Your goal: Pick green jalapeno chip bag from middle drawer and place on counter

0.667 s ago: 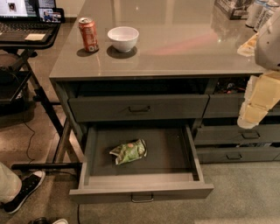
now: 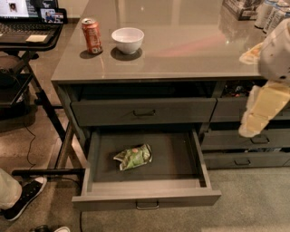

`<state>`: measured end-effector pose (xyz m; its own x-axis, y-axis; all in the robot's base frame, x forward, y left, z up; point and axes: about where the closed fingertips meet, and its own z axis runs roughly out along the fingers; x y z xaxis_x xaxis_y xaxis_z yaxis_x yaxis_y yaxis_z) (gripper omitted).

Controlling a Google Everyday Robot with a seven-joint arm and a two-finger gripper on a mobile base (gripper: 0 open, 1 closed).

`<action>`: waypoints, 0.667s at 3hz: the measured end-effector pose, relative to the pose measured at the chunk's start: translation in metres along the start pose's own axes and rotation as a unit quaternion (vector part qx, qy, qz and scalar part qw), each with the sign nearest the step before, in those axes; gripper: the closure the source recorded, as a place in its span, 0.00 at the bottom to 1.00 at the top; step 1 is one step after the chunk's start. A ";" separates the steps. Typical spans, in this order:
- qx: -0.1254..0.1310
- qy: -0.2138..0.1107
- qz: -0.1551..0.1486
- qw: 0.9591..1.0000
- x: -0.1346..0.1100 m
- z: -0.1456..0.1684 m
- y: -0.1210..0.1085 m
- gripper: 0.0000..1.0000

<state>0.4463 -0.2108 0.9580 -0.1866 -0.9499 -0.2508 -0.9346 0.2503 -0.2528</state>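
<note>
The green jalapeno chip bag (image 2: 133, 157) lies crumpled on the floor of the open middle drawer (image 2: 146, 197), left of the drawer's centre. The drawer is pulled far out below a shut drawer (image 2: 144, 111). The counter (image 2: 181, 50) is the glossy grey-beige top above them. My gripper (image 2: 262, 110) hangs at the right edge of the view as a pale cream shape. It is beside the cabinet front, level with the upper drawers, to the right of the bag and above it. It holds nothing that I can see.
A red soda can (image 2: 92, 35) and a white bowl (image 2: 128, 40) stand on the counter's left part. A box and drink cans sit at its back right. A black laptop stand (image 2: 29, 34) is on the left. A person's shoe (image 2: 25, 197) is at the lower left.
The pale end of my arm has edged slightly left and down. The bag and the drawer have not moved.
</note>
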 end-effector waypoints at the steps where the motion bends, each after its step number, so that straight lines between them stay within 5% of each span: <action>1: -0.023 -0.059 0.000 0.998 0.003 0.064 0.010 0.00; 2: -0.060 -0.128 0.011 0.990 0.003 0.153 0.032 0.00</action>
<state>0.4624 -0.1772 0.8060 -0.1394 -0.8621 -0.4872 -0.9631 0.2324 -0.1356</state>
